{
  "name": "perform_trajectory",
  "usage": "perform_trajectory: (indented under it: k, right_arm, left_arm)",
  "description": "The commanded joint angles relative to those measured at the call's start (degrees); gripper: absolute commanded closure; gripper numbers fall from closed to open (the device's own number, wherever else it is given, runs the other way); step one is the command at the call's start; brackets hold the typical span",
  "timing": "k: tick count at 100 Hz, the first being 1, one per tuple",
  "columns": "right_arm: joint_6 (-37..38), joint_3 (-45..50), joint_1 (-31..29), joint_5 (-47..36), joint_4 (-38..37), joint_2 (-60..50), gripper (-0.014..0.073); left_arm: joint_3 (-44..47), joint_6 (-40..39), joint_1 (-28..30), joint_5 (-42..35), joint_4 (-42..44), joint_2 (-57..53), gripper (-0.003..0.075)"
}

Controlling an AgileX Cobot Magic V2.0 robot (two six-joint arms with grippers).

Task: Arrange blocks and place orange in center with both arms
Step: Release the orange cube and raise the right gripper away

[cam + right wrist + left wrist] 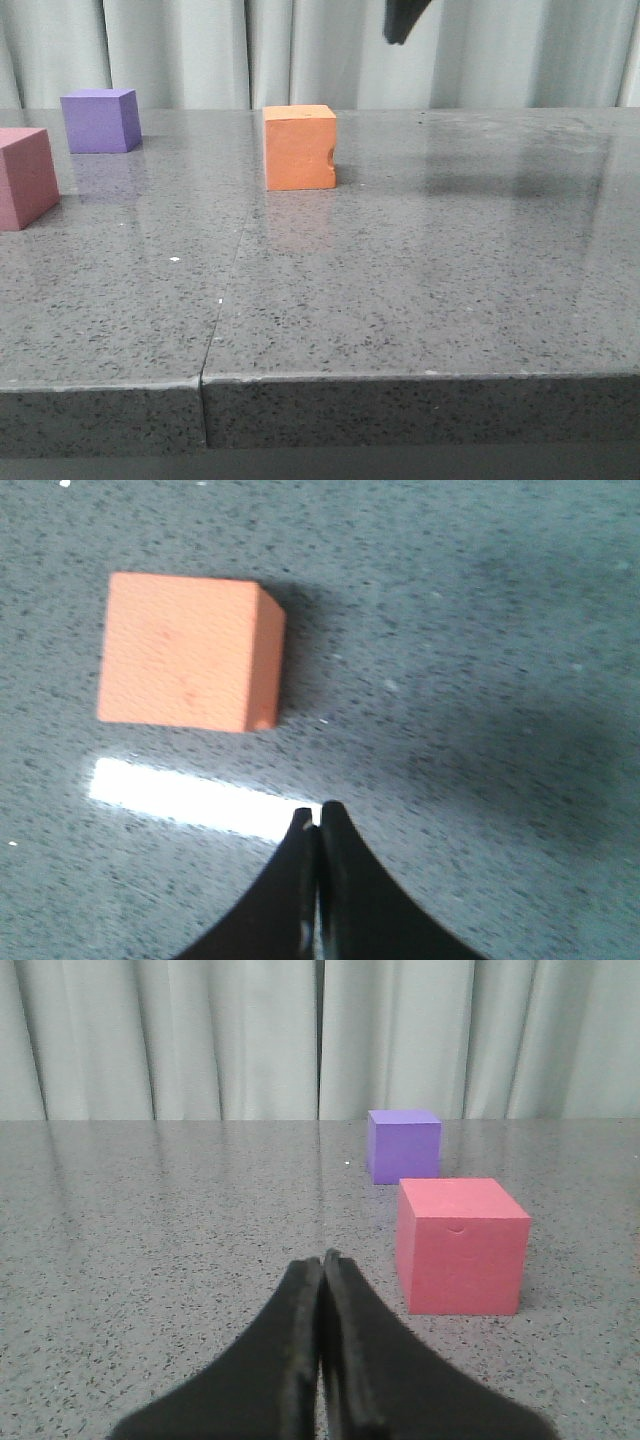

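The orange cube [299,147], with a notch in its right edge, stands on the grey table near the middle back; it also shows in the right wrist view [190,651]. The purple cube [99,120] is at the back left, the pinkish-red cube [24,177] nearer at the left edge. Both show in the left wrist view: purple [404,1145] beyond pinkish-red [460,1245]. My right gripper [398,35] hangs high above the table to the right of the orange cube, shut and empty [316,816]. My left gripper [322,1258] is shut and empty, low over the table, short of the pinkish-red cube.
A pale curtain [320,50] hangs behind the table. The tabletop has a seam [218,310] running to the front edge [320,378]. A bright light reflection [190,798] lies on the table below the right gripper.
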Motion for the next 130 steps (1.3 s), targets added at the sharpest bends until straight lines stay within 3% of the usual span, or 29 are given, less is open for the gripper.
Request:
perform_trajectory:
  k: [1,33,130]
  right_arm:
    - [-0.5,1.2,-0.3,4.1,-3.2,-6.0,0.0659]
    - [-0.5,18.2,-0.4,-3.5,-5.6,-19.2,0.0659]
    - [1.2,70.8,-0.4,-37.4,-6.4,-69.3,0.0659]
  left_arm:
    - [2.3,-0.4,0.0,-4.8,-0.5,-1.7,0.0741]
    - [2.3,-0.4,0.0,-4.8,-0.5,-1.7,0.0741]
    - [2.3,-0.4,0.0,-4.8,-0.5,-1.7,0.0741]
